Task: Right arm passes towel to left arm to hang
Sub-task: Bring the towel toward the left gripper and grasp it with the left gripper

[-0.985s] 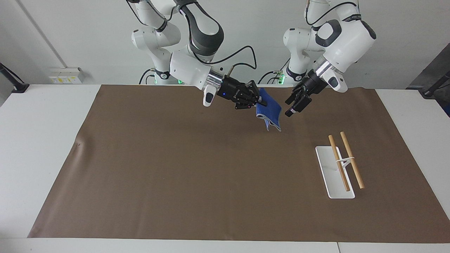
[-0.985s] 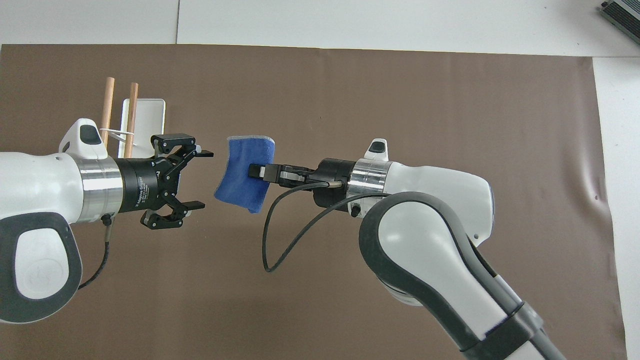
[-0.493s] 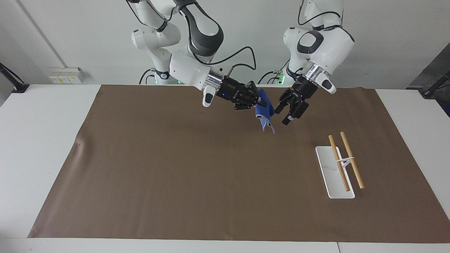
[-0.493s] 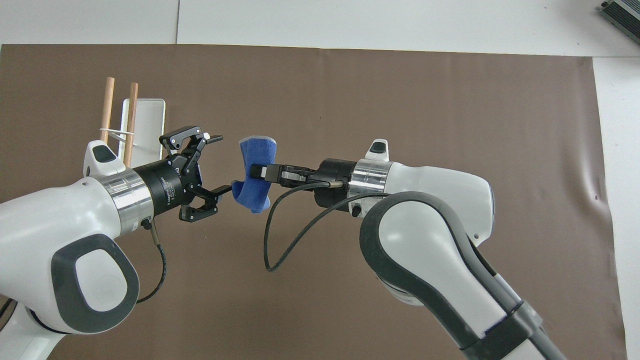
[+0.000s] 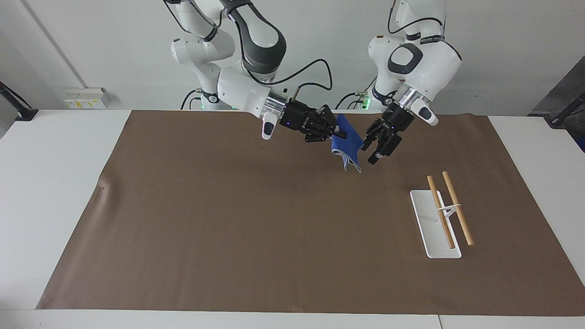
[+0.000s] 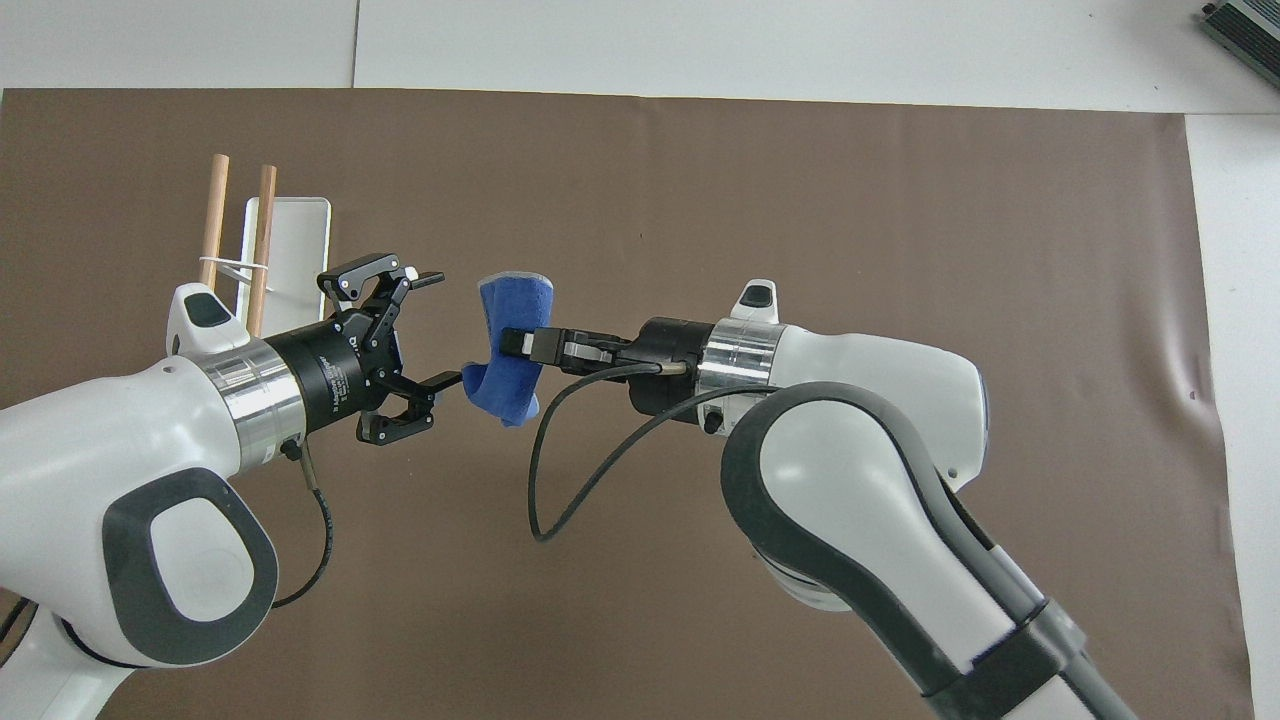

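Observation:
The blue towel (image 5: 348, 145) (image 6: 508, 385) hangs in the air over the brown mat, close to the robots' edge. My right gripper (image 5: 340, 134) (image 6: 521, 343), with the blue light at its wrist, is shut on the towel's upper part. The cloth droops below it, curled on itself. My left gripper (image 5: 369, 151) (image 6: 446, 328) is open right beside the towel, its jaws spread toward the cloth. One fingertip (image 6: 452, 379) reaches the towel's lower edge; the other stands just clear of the upper edge.
A white rack base (image 5: 431, 237) (image 6: 291, 228) with two slanted wooden rods (image 5: 457, 208) (image 6: 214, 210) stands on the mat (image 5: 228, 205) toward the left arm's end of the table. A black cable (image 6: 540, 480) loops under the right wrist.
Over the last second the left gripper turned and moved a little closer to the towel's edge. The towel turned and curled narrower in the right gripper, which barely moved.

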Motion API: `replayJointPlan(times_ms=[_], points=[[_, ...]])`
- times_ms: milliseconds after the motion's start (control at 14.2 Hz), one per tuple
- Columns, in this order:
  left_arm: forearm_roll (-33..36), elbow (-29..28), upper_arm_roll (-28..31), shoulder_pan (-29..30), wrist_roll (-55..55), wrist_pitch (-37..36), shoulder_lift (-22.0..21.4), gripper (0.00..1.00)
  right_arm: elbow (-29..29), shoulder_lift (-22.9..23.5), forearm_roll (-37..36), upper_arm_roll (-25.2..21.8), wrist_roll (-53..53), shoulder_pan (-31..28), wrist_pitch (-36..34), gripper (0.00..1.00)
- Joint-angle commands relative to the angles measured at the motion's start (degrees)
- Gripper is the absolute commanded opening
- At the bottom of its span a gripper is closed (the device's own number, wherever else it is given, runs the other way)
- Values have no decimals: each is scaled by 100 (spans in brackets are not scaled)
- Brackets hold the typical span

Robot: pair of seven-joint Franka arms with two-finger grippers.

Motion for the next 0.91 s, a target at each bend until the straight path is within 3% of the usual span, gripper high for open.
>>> replayJointPlan(times_ms=[0, 141, 563, 844], points=[[-136, -206, -10, 69, 170, -187, -257, 100, 159, 52, 380, 43, -211, -112, -96, 0], [-250, -172, -19, 25, 144, -144, -249, 100, 133, 35, 407, 43, -211, -42, -79, 0], [-1488, 206, -10, -2, 161, -47, -170, 100, 63, 9, 398, 34, -246, 2, -26, 0], [-1533, 233, -19, -194, 187, 364, -152, 100, 1, -9, 389, 34, -343, -16, -26, 0]])
